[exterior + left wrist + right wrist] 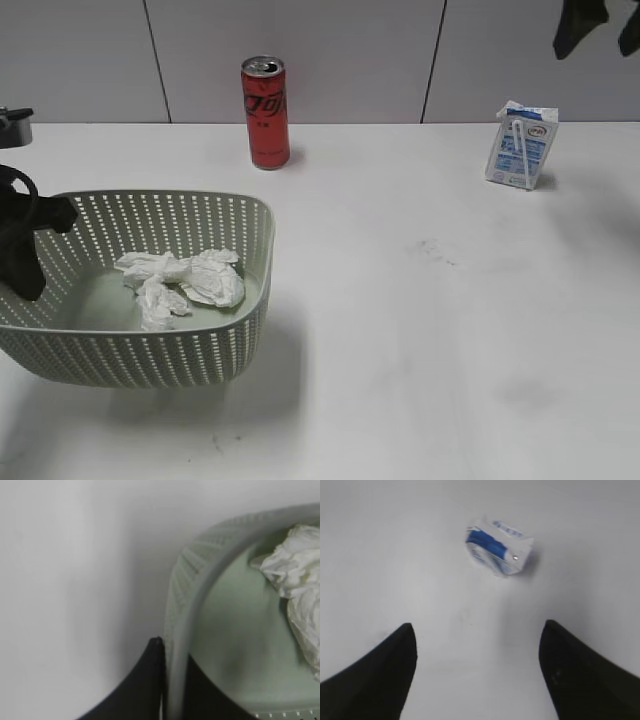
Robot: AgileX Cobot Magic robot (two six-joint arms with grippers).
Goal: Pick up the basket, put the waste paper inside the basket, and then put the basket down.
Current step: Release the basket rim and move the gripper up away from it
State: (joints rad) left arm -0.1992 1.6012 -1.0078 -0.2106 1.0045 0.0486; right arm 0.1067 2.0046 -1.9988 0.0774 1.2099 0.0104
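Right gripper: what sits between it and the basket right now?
Only bare white table lies between the right gripper and the basket, per the exterior view. The drink carton sits ahead of the gripper, outside that stretch.

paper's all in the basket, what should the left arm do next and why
Probably lower the basket flat onto the table and then let go. The paper lies inside, the left gripper pinches the rim, and the basket looks tilted with a shadow beneath.

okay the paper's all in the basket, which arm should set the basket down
Left. The left gripper is clamped on the basket rim, with the waste paper inside. The right gripper is open, high above the drink carton, far from the basket.
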